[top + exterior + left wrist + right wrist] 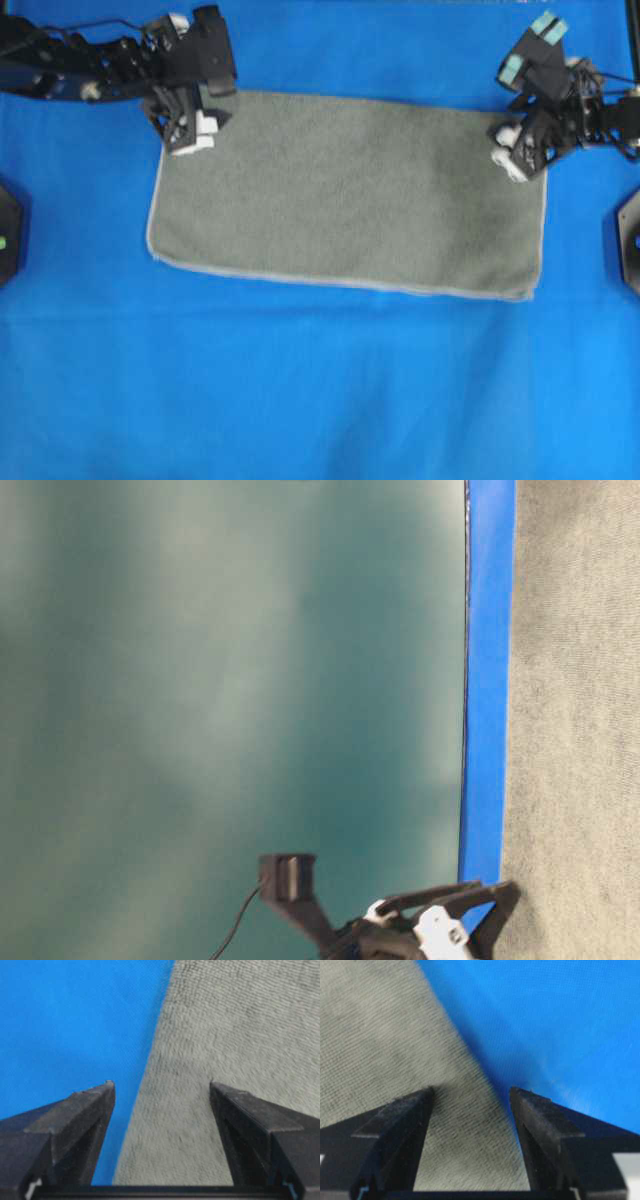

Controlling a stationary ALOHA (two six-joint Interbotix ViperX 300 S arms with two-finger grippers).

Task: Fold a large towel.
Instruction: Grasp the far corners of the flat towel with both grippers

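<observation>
- The towel (345,195) lies flat on the blue sheet (320,400) covering the table, long side running from 9 to 3 o'clock in the overhead view, apparently already doubled once; the step in hand looks like taking its two far corners.
- Your left hand (195,128) sits over the corner at about 10 o'clock, spread wide and holding nothing. The left wrist view shows the towel's edge running up between the two fingers (80,1110), one over blue, one over cloth.
- Your right hand (512,150) is at the 2 o'clock corner, likewise wide open and empty, straddling the edge in its own wrist view.
- Keep each edge centred in the gap, then come straight down so the lower finger slides under the cloth rather than pressing it into the sheet.
- If there are two layers, catch both; a single layer will peel apart when lifted.
- Close both hands together and lift evenly, or the fold will skew towards 6 o'clock.
</observation>
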